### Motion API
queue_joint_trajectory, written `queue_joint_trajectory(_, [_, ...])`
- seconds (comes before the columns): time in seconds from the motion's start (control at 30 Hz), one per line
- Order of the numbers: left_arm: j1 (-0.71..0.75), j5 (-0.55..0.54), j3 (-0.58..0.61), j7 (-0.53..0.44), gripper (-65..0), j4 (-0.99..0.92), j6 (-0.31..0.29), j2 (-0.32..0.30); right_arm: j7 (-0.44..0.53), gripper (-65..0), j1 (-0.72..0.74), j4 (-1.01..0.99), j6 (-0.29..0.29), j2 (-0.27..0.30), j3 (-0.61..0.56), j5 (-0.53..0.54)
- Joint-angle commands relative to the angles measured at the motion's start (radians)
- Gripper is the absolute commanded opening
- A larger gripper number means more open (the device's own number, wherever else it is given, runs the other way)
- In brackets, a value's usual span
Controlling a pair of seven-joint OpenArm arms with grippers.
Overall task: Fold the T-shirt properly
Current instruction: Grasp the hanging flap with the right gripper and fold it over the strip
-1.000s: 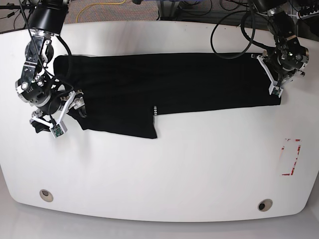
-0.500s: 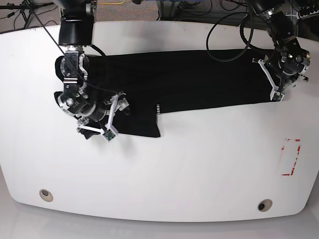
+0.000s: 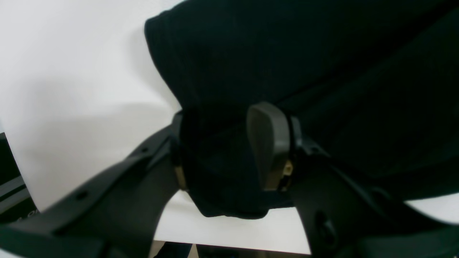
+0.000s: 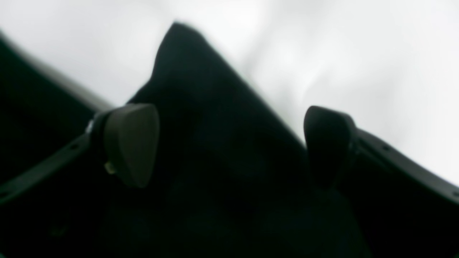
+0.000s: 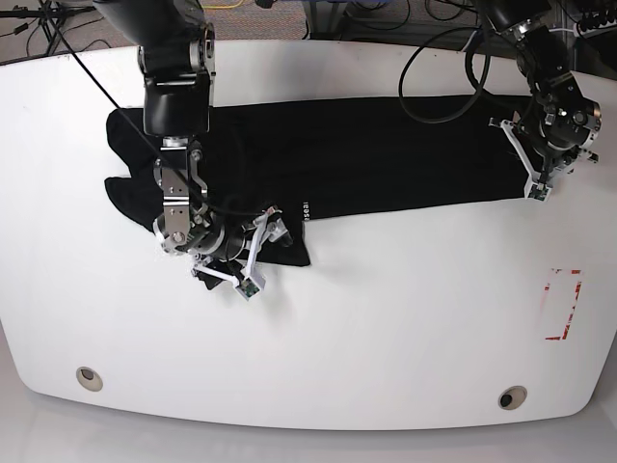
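The black T-shirt (image 5: 337, 154) lies across the far half of the white table (image 5: 386, 328), drawn out into a long sideways band; its end towards the robot's right is broader, and a flap there reaches down towards the middle of the table; small white lettering (image 5: 306, 210) sits at the near edge of the cloth, close beside that flap; in the left wrist view shallow creases run slantwise over the fabric, and its edge bends to a blunt corner

The right gripper (image 4: 229, 150) is over the flap with its jaws spread wide, dark cloth showing between and below them; the right wrist view is blurred, and I cannot tell whether the fingers touch the cloth; the left gripper (image 3: 229, 179) is at the opposite end of the shirt, its jaws parted, with fabric visible between the fingertips; whether they press on it I cannot tell

Farther out, a dark cable (image 5: 403, 87) loops beside the left arm, above the shirt; two round fittings (image 5: 513, 397) are set near the table's front corners, and broken red marks (image 5: 564, 338) trace part of a rectangle towards the robot's left, nearer the front than the shirt
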Motion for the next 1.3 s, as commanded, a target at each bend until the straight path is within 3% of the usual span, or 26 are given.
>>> queue_joint_trajectory(0.0, [-0.008,-0.001,-0.002,-0.016,-39.7,0.02,-0.001,-0.011,0.051,-5.1,0.061,-0.054,-0.002,0.002,0.036,0.009])
queue_joint_trajectory(0.2, [-0.006,-0.001,-0.002,-0.016,-39.7,0.02,-0.001,-0.014,0.122,-5.2,0.088,-0.147,-0.002,-0.029,0.119,-0.002])
queue_joint_trajectory(0.4, [-0.006,0.001,-0.002,-0.016,-39.7,0.019,-0.001,-0.014,0.159,-7.3,0.069,-0.179,-0.002,-0.03,0.122,0.009])
queue_joint_trajectory(0.67, [-0.011,0.001,-0.002,-0.016,-39.7,0.014,-0.001,-0.015,0.156,-33.1,-0.007,-0.106,-0.002,-0.067,0.122,0.0])
queue_joint_trajectory(0.8, [-0.011,0.001,-0.002,-0.016,-39.7,0.013,-0.001,-0.015,0.154,-53.3,-0.04,-0.048,-0.002,-0.081,0.12,0.0])
queue_joint_trajectory(0.9, [-0.011,0.002,-0.002,-0.017,-39.7,0.011,-0.001,-0.015,0.153,-64.8,-0.045,-0.015,-0.002,-0.084,0.12,0.0])
queue_joint_trajectory(1.13, [-0.011,0.002,0.003,-0.017,-39.7,0.01,-0.001,-0.015,0.096,-64.8,-0.065,0.123,-0.002,-0.085,0.12,0.009])
queue_joint_trajectory(1.27, [-0.011,0.002,0.003,-0.017,-39.7,0.01,-0.001,-0.015,0.016,-65.0,-0.083,0.261,-0.002,-0.087,0.125,0.009])
